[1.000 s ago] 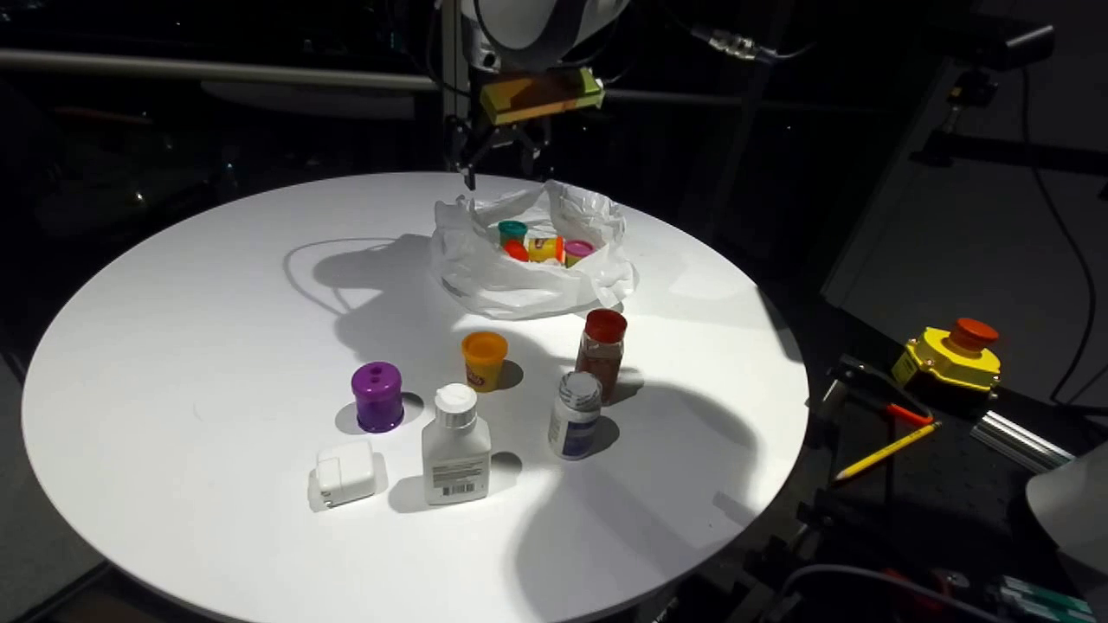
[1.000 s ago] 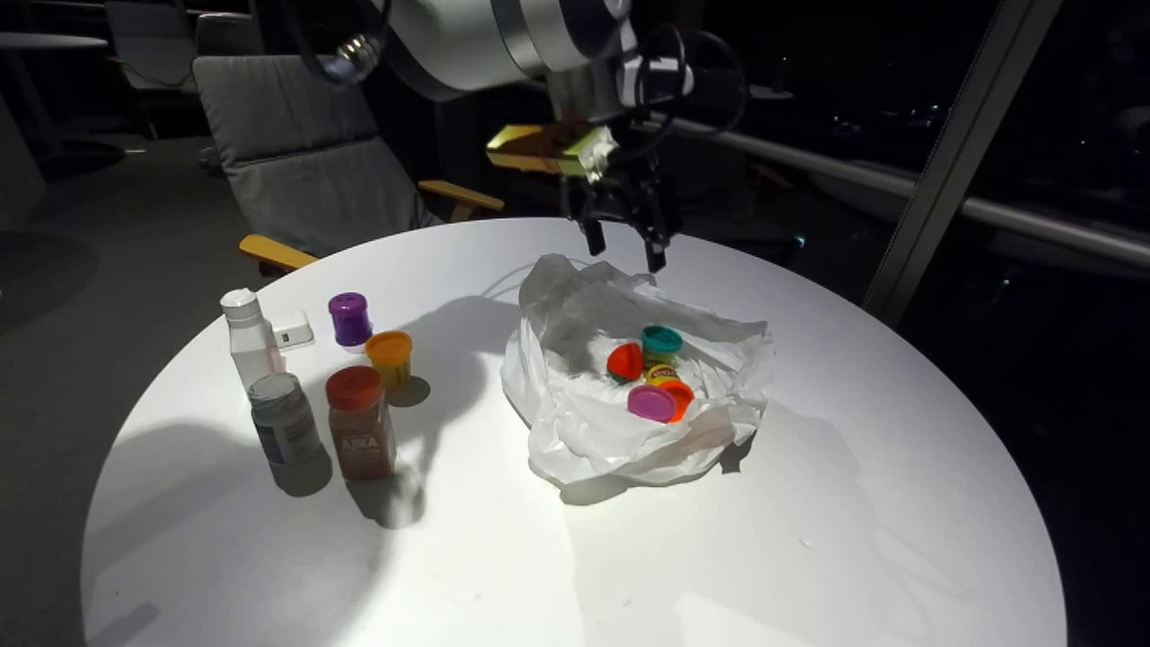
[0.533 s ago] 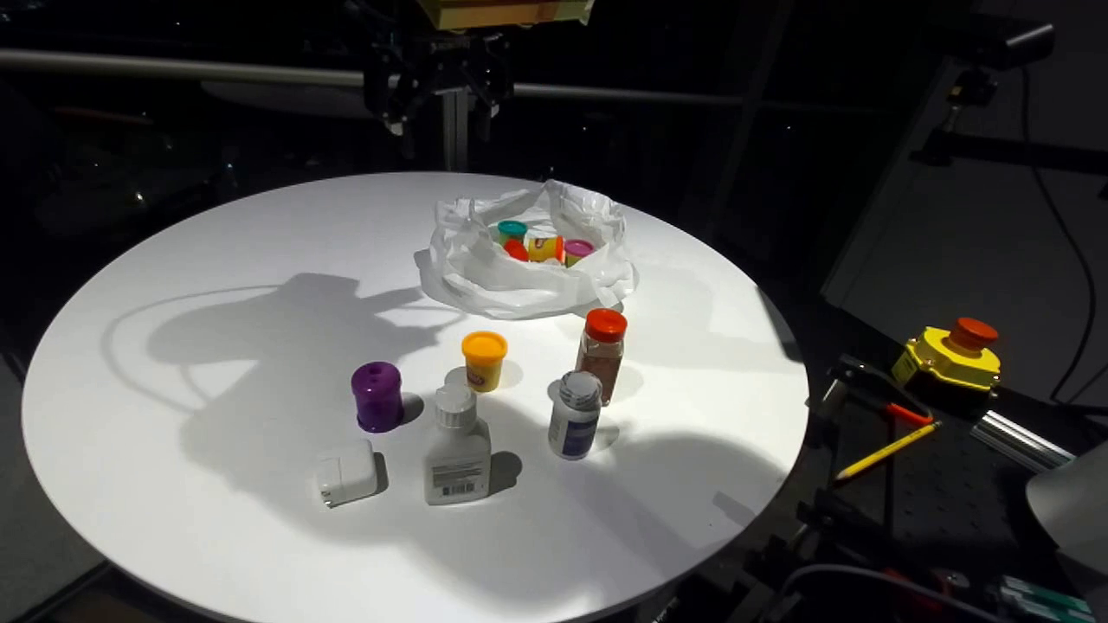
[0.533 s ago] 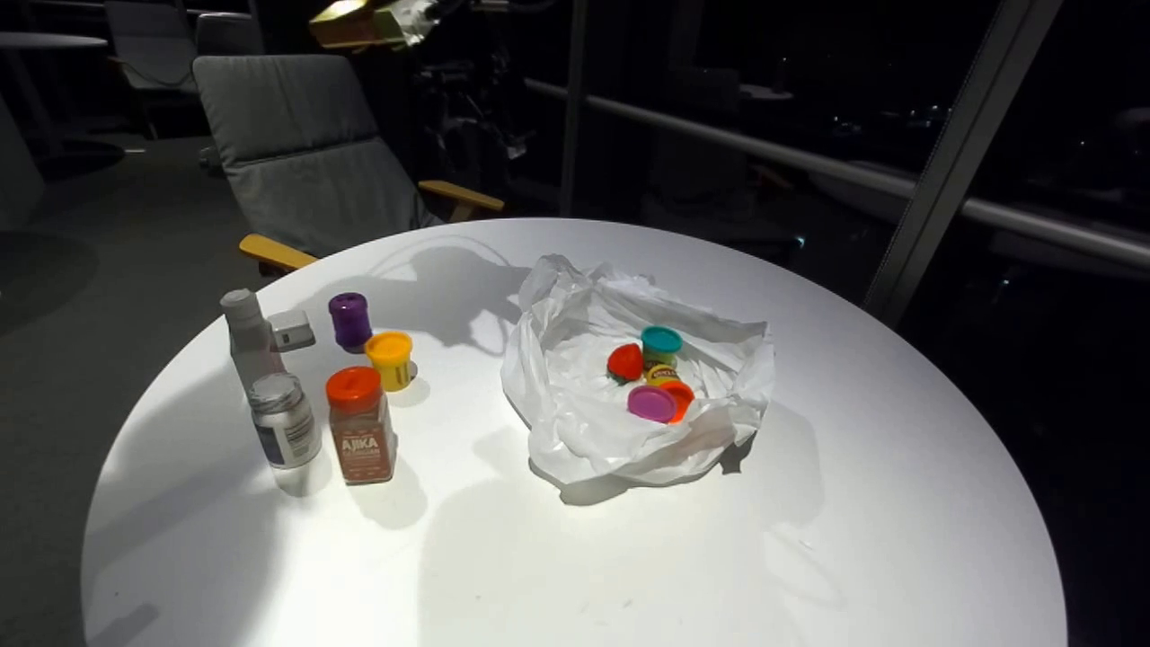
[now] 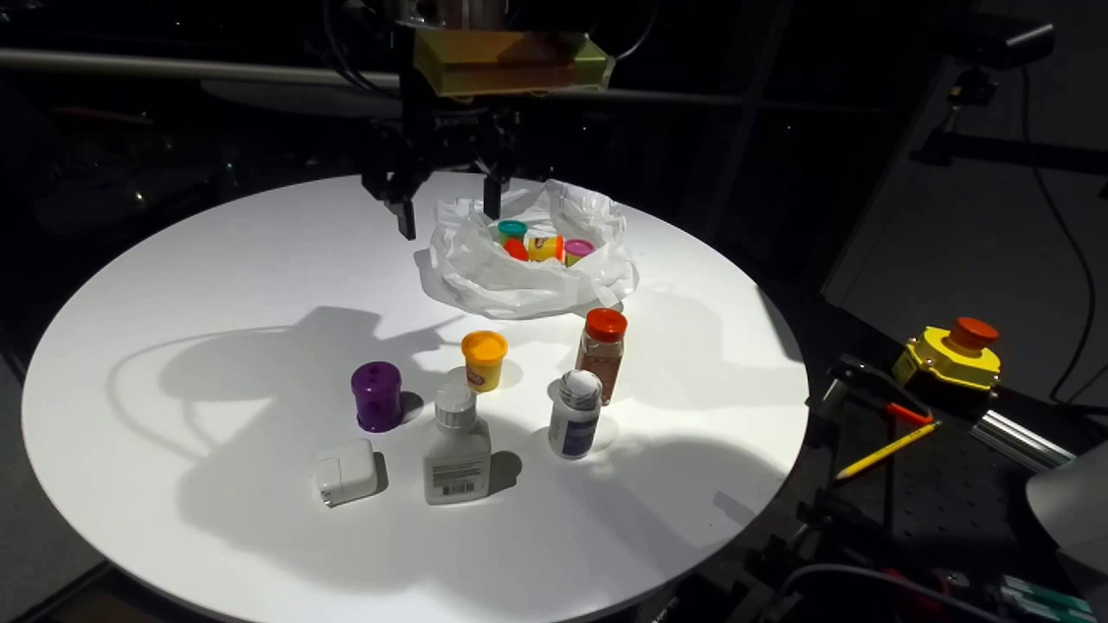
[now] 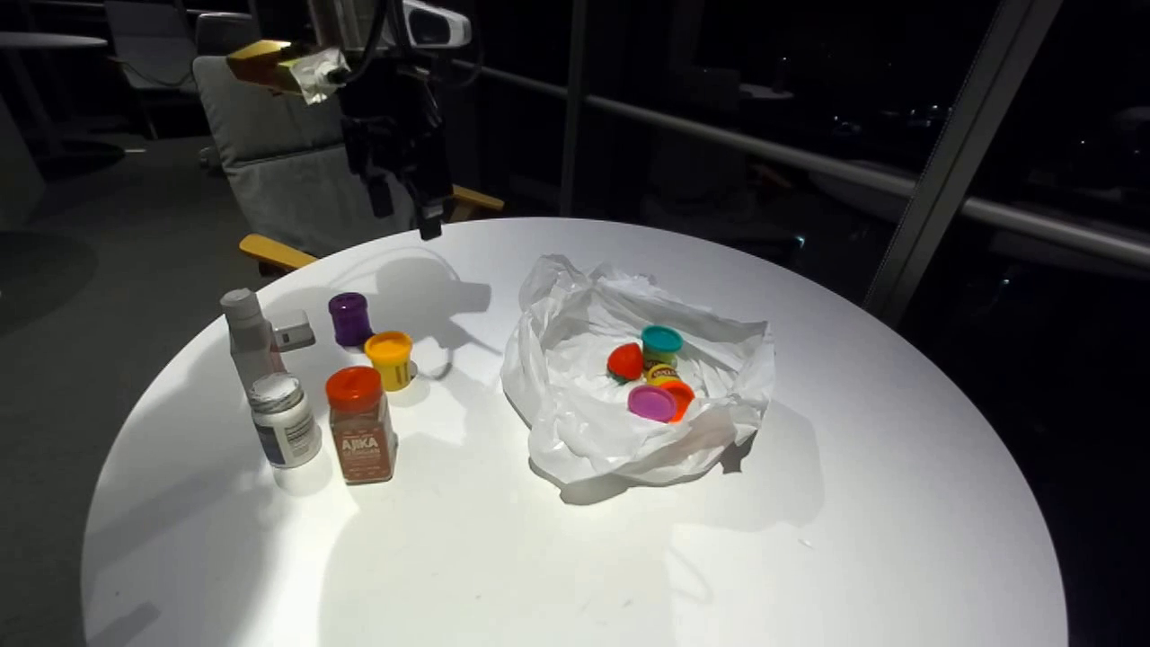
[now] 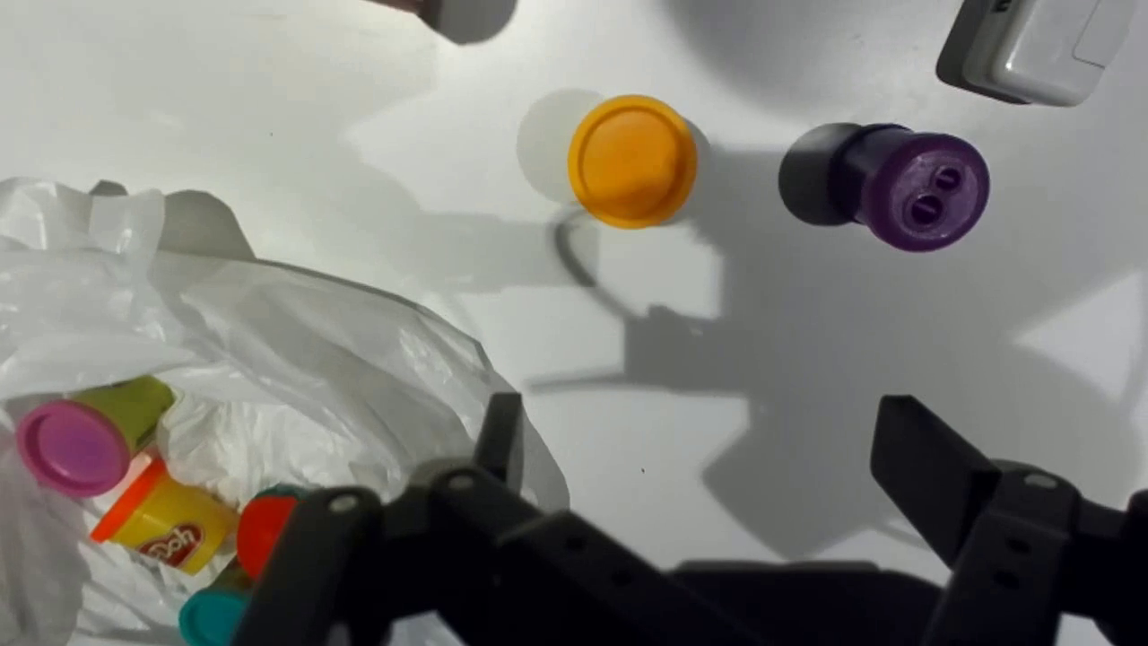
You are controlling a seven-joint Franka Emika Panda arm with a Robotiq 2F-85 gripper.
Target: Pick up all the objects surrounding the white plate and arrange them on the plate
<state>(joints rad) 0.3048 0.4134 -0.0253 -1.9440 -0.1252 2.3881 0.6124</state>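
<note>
Lower in both exterior views than a moment ago, the black two-fingered gripper (image 5: 449, 215) hangs left of centre, jaws spread, gripping nothing. In an exterior view the round white tabletop (image 6: 853, 557) fills the lower frame; near centre, the crumpled white plastic bag (image 6: 575, 440) holds four small coloured items (image 6: 652, 403). At left wait a white plastic bottle (image 6: 255, 350), red-lidded square jar (image 6: 362, 445), stubby white labelled bottle (image 6: 287, 427), purple plastic cylinder (image 6: 350, 322), white block (image 6: 292, 331) and orange tub (image 6: 389, 368). Fetching the next loose item seems the step in hand; it likely calls for lowering over the cylinder or tub, closing, and clearing the bag's floppy rim.
</note>
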